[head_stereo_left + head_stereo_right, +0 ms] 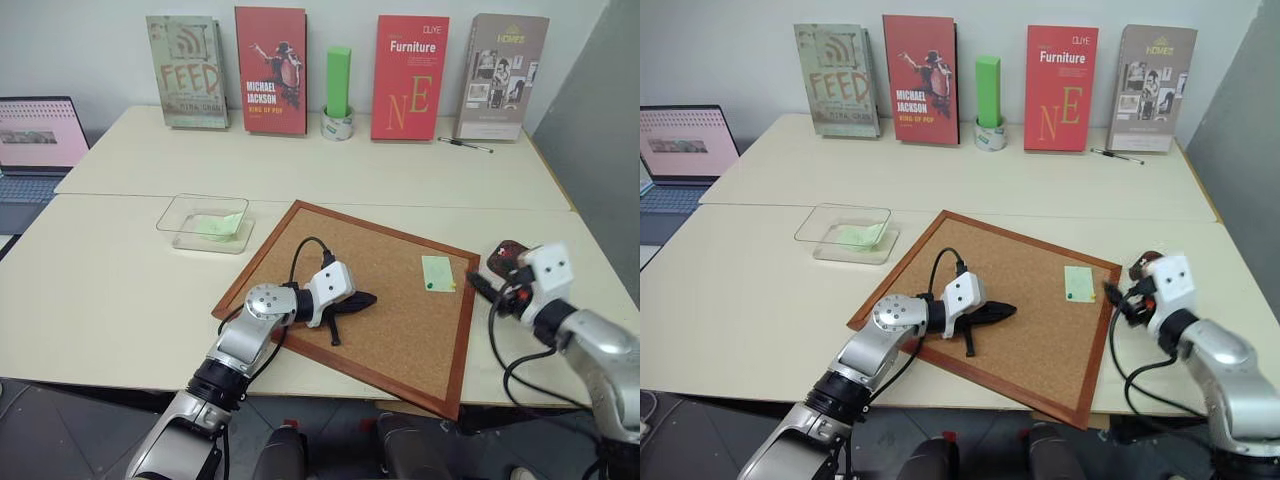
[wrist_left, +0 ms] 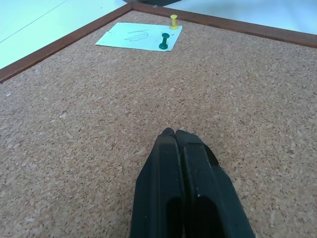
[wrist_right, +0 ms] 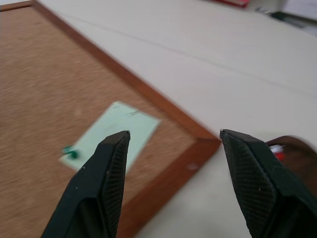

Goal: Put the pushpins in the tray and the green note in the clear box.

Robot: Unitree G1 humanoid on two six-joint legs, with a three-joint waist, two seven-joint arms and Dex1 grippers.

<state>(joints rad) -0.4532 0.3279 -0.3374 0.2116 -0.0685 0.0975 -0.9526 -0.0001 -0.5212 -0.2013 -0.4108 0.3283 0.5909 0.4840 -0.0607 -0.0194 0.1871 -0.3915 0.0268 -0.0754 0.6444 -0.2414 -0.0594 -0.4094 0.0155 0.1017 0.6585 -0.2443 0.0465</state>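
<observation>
Green note (image 2: 138, 37), flat paper rectangle, pinned on grainy corkboard (image 2: 99, 124).

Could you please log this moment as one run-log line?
left gripper: shut, resting on cork board | right gripper: open, empty | pale green paper note: pinned by green pushpin | dark brown tray: beside board

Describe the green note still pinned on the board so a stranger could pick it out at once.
Find the cork board with the brown wooden frame, lying on the table. Near its right edge lies the green note, a small pale green paper slip. Unlike the green slip already in the clear box, it carries a green pushpin and a yellow pushpin.
</observation>
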